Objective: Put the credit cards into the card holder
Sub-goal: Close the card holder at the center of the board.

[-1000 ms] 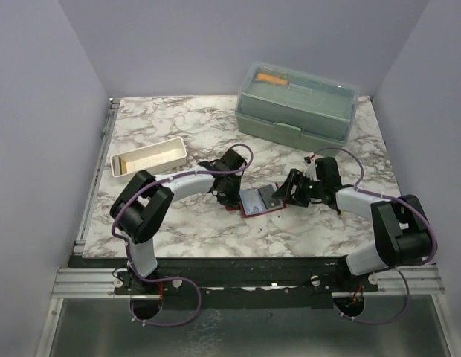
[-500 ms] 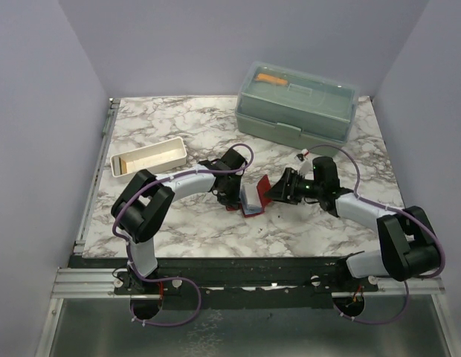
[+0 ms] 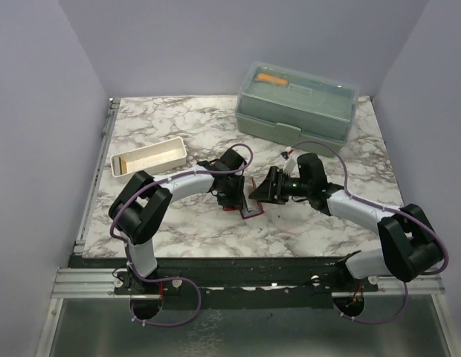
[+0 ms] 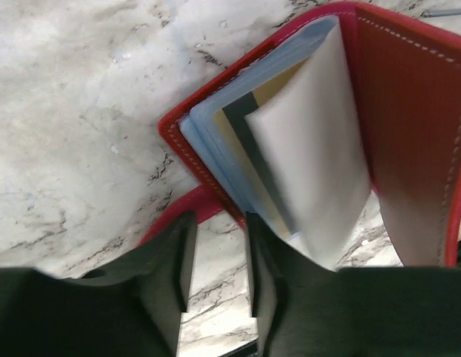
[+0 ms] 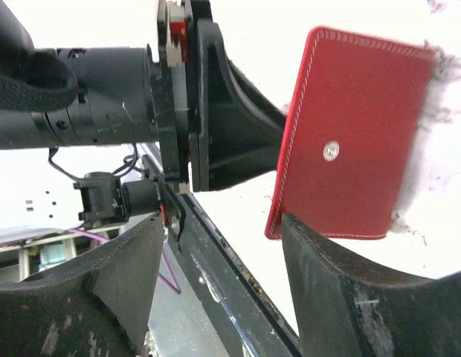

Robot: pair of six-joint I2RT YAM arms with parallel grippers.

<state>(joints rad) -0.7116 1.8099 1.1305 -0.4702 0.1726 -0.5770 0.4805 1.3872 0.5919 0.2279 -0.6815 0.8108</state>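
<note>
Centre of the top view: card holder point(image 3: 250, 206) half-folded, dark-red cover raised, grey-blue sleeves fanned. Left gripper point(image 4: 218, 232) slightly parted, right gripper point(image 5: 219, 230) wide; neither clamps anything.

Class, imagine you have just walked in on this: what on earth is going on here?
The left gripper and the right gripper are both at a red card holder in the middle of the marble table. The holder is half folded, with one cover standing up. The right gripper, jaws wide, sits against that raised cover. The left gripper, jaws slightly apart and holding nothing, hovers beside the other half. Cards show inside the holder's sleeves.
</note>
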